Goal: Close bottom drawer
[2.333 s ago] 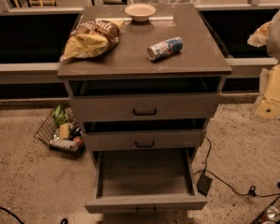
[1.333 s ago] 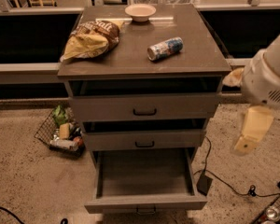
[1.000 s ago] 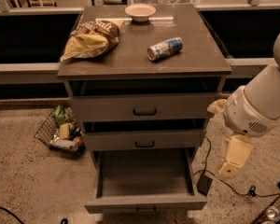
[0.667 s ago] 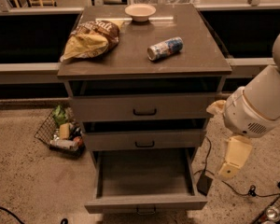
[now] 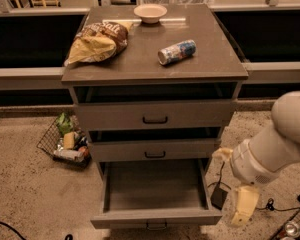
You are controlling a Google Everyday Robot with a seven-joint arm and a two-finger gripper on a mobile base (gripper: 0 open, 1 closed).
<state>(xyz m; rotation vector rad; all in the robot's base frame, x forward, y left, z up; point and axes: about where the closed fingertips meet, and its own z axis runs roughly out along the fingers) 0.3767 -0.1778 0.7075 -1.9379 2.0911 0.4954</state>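
The bottom drawer (image 5: 154, 190) of the grey-brown cabinet is pulled far out toward me. Its wide shallow tray is empty. Its slim front panel (image 5: 125, 218) carries a small dark handle (image 5: 156, 226) at the lower edge of the view. The middle drawer (image 5: 155, 150) and the top drawer (image 5: 155, 115) each stand slightly out. My gripper (image 5: 242, 209), cream coloured on a thick white arm, hangs low to the right of the bottom drawer's front corner, apart from it and holding nothing I can see.
On the cabinet top (image 5: 210, 69) lie a chip bag (image 5: 97, 41), a small bowl (image 5: 150, 13) and a can (image 5: 177, 51) on its side. A wire basket (image 5: 65, 141) of items sits on the floor at the left. A dark box (image 5: 219, 196) and cables lie at the right.
My arm has swung from the right edge of the view down and left, bringing the gripper low beside the open bottom drawer. The drawers and tabletop items have not moved.
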